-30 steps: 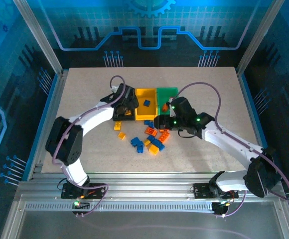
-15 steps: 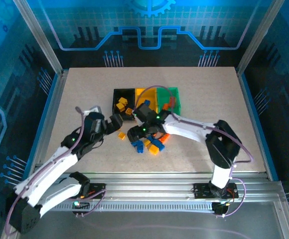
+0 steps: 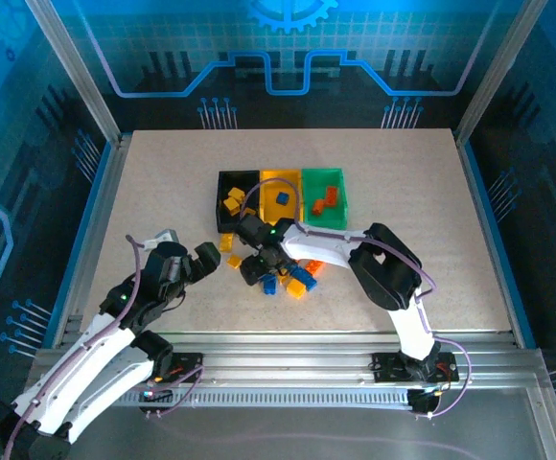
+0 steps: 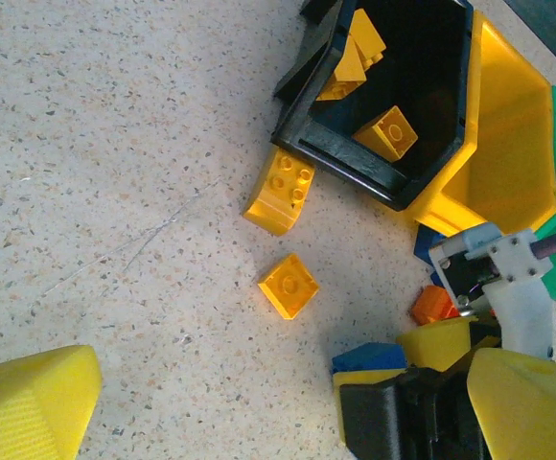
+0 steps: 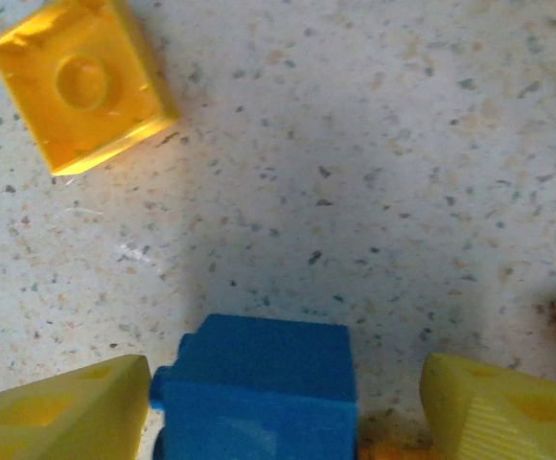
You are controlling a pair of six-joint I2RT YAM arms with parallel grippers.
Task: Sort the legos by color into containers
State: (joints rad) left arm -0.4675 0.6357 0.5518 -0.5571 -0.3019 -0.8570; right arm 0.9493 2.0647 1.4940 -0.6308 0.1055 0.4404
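**Right hand astride a blue brick; pile partly masked**

On the speckled beige worktop (image 3: 403, 182), the joined black bin (image 3: 247, 182), yellow bin (image 3: 270, 180) and green bin (image 3: 312, 180), all open plastic boxes, are partly covered from above by the right hand and arm. The green one is cut off in the left wrist view. The left hand (image 3: 204, 261) is spread wide. The loose pile of small studded plastic bricks (image 3: 295, 278) near the bins is partly masked by the right hand (image 3: 254, 266), whose gap cannot be judged from above. Close up, its fingers (image 5: 57, 407) are held apart around a blue brick (image 5: 259, 393), which is cropped at the bottom edge.

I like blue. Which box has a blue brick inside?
The middle, yellow box: one blue brick. The black box has yellow bricks, the green box orange bricks.
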